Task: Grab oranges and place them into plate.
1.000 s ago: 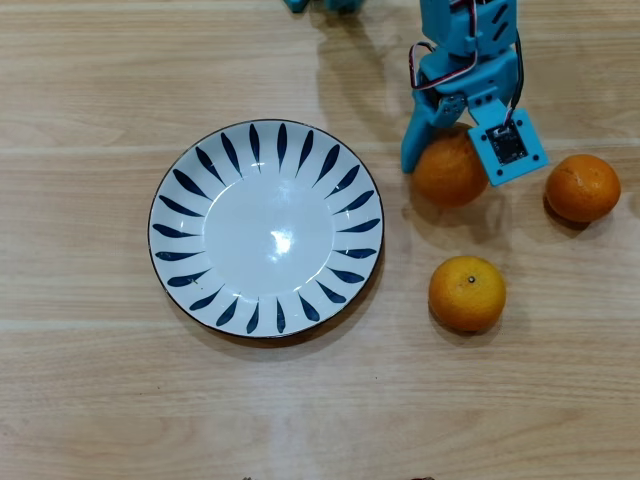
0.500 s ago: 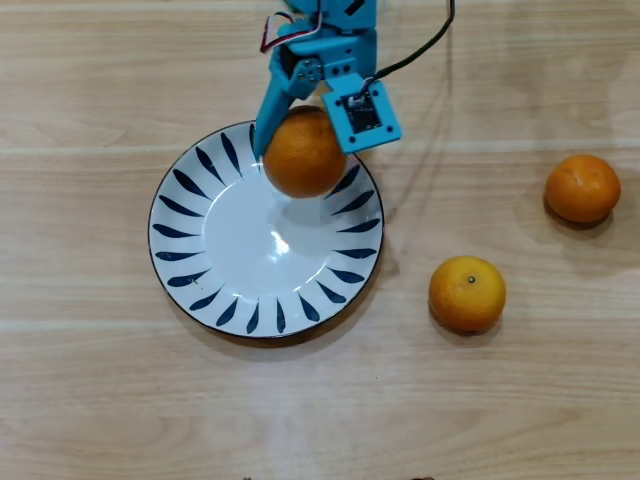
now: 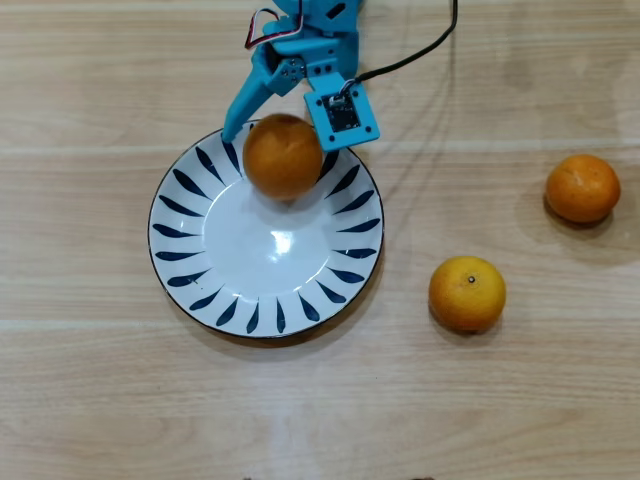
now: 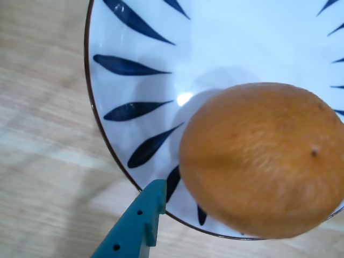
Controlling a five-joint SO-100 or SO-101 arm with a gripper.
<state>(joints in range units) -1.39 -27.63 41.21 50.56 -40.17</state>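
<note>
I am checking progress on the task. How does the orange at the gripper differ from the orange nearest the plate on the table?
The orange at the gripper is over the plate and looks blurred; the nearest table orange rests on wood, sharp, right of the plate in the overhead view. The first sits beside the gripper; the second lies alone. Both are round and orange.

A blurred orange (image 4: 263,158) fills the right, over the plate (image 4: 134,64) rim; a teal pincer finger (image 4: 137,226) shows below.

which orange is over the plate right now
The orange at the gripper, over the plate's upper rim in the overhead view. The other two oranges sit on the table right of it.
</note>
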